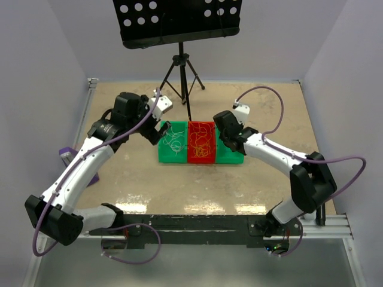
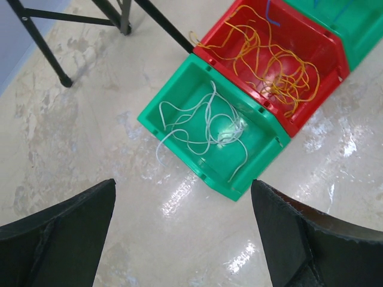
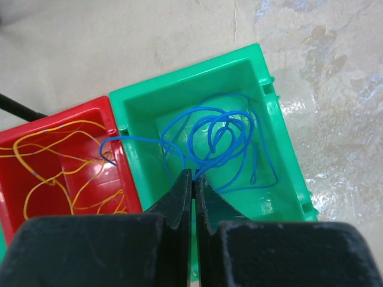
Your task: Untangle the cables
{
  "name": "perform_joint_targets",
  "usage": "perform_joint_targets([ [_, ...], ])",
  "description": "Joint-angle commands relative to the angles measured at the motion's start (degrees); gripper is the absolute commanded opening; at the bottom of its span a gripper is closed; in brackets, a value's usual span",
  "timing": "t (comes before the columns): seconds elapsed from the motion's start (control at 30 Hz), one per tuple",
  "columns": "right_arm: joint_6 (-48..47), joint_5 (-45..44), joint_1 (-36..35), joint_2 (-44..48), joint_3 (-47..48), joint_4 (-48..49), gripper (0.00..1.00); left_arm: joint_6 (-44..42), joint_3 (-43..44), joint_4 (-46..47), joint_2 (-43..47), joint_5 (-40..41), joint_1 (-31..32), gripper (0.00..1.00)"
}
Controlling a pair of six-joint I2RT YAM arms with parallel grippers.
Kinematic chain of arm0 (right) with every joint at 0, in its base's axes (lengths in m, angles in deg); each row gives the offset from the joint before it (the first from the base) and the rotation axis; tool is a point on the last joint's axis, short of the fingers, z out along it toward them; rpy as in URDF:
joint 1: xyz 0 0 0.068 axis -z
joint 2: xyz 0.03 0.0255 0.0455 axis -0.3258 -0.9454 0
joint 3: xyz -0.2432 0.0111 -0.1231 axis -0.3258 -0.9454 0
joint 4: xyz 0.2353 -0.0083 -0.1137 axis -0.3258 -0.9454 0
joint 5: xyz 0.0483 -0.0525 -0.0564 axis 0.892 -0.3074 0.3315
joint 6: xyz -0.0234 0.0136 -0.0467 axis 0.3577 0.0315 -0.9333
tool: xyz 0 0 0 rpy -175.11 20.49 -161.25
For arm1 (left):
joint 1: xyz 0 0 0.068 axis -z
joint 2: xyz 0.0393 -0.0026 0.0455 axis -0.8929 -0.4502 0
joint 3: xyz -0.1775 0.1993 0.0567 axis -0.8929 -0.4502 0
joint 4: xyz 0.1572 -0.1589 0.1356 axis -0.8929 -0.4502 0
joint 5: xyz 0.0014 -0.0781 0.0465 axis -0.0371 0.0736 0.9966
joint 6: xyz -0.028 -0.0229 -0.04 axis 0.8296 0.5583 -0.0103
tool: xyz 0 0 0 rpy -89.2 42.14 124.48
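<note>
Looked to me like you were at the tail end of the job here. The strands sat sorted by colour: white wires (image 2: 206, 125) in the left green bin (image 2: 167, 88), orange wires (image 2: 269, 60) in the red bin (image 2: 248, 98), and blue wires (image 3: 221, 140) in the right green bin (image 3: 185, 84).

Your right gripper (image 3: 192, 176) hung over the near side of that right bin with its fingers pressed together. The blue loops ran right up to the tips, so I'd say it was pinching a blue strand, though the wire is too thin to be sure. Your left gripper (image 2: 184, 197) was spread wide, holding nothing, hovering over bare table just short of the white bin.

As for how the blue lay, it was mostly a loose coil on the bin floor, so it had no clean long axis. The bundle did spread wider along the row of bins than across it. One stray tail arched over the shared wall, with its free end pointing into the red bin, close to the orange strands.

My guess for the next move is to drag that tail back over the wall so all the blue ends up in one bin, then let go. Lift gently though, because those loops could snag each other or hook an orange strand.
</note>
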Motion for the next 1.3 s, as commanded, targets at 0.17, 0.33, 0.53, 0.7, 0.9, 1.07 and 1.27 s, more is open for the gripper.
perform_joint_targets([
  [0.17,-0.1,-0.8,2.6,3.7,-1.7,2.9,0.00,2.6,5.4,4.1,-2.0,-0.5,-2.0,1.00],
  [0.33,-3.6,3.0,2.7,13.5,1.7,2.3,0.00,2.9,2.7,6.0,-1.1,0.6,-1.9,1.00],
  [0.53,-4.1,1.5,2.7,12.6,6.5,-3.4,0.00,3.9,0.7,7.3,0.3,2.1,-2.0,1.00],
  [0.7,-2.6,1.9,2.7,11.2,2.0,-1.9,0.00,5.1,-0.7,7.0,-0.4,5.5,-2.3,1.00],
  [0.9,-1.1,2.1,2.7,8.4,-1.5,0.2,0.00,7.2,-0.5,7.7,-2.3,3.9,-5.4,1.00],
  [1.07,-0.1,3.7,2.7,6.5,-3.9,2.3,0.00,7.9,-0.2,8.4,-3.5,4.3,-7.4,1.00],
  [1.27,-0.5,8.9,2.6,2.1,-5.2,6.3,0.22,10.1,-0.8,9.8,-5.5,3.8,-10.0,1.00],
])
